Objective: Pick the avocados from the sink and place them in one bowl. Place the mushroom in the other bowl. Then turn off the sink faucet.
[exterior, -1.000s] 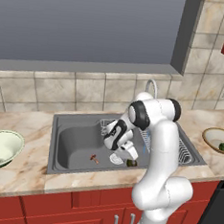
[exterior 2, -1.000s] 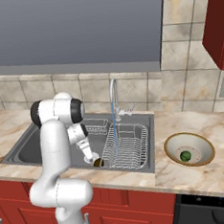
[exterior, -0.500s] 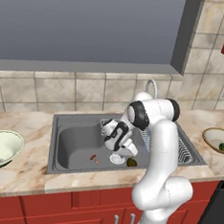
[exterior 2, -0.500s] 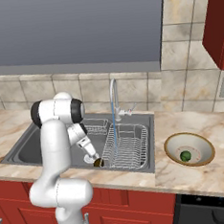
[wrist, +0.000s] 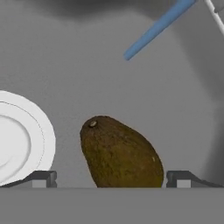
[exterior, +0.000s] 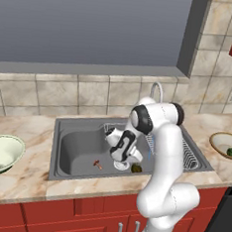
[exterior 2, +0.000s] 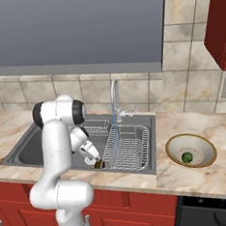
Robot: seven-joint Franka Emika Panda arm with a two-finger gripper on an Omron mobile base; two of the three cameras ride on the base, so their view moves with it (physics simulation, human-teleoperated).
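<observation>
Wide-open gripper [wrist: 111,178] low in sink [exterior: 80,147], fingertips straddling dark avocado [wrist: 120,155] beside white plate [wrist: 19,138], near front wall.

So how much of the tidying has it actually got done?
One bright green avocado already lies in the shallow tan bowl. The open pincer straddles the dark olive-brown avocado on the grey sink floor. Left: the tiny reddish-brown mushroom, and the faucet's running water.

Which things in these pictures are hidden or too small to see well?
- Dark avocado: lower end cut off by the hand view's bottom.
- Mushroom: too small for detail, left base view.
- Faucet: base hidden behind the arm, left base view.
- Plate: cut by the left edge, hand view.
</observation>
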